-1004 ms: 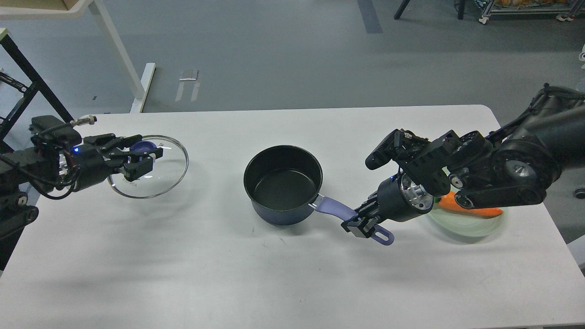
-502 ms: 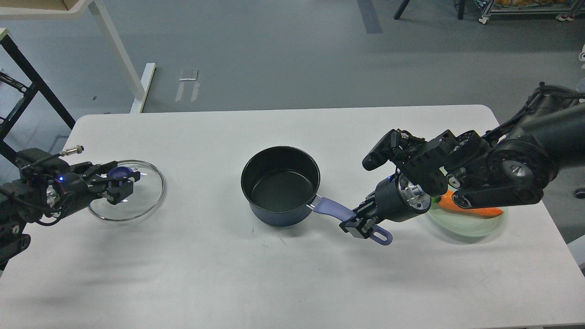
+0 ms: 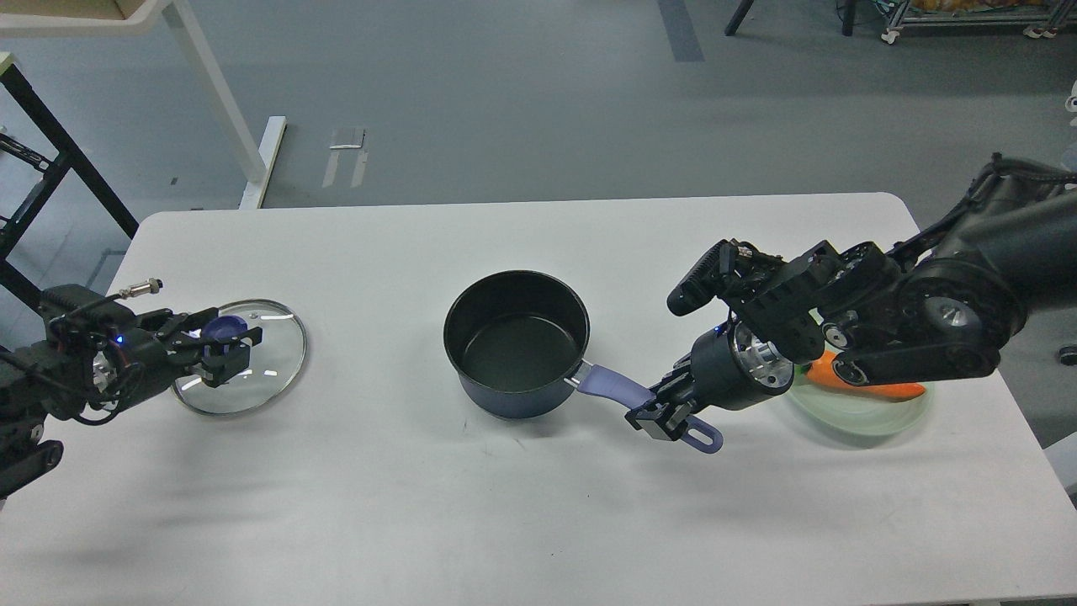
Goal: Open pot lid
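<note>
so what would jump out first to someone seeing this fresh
The open dark saucepan sits mid-table, its purple handle clamped by the right claw. At far left the left claw grips the knob of the glass lid, well away from the pot. A carrot lies on a pale green plate behind the right arm.

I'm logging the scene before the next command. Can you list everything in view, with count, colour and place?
pot: 1, dark blue outside, black inside, uncovered, table centre
pot handle: 1, purple, pointing right toward the right gripper
glass lid: 1, clear with metal rim and purple knob, left side of table, apart from the pot
plate: 1, pale green, right side of table, partly hidden by the right arm
carrot: 1, orange, on the plate
table: 1, white
left gripper: 1, black, shut on the lid's knob
right gripper: 1, black, shut on the pot handle
</note>
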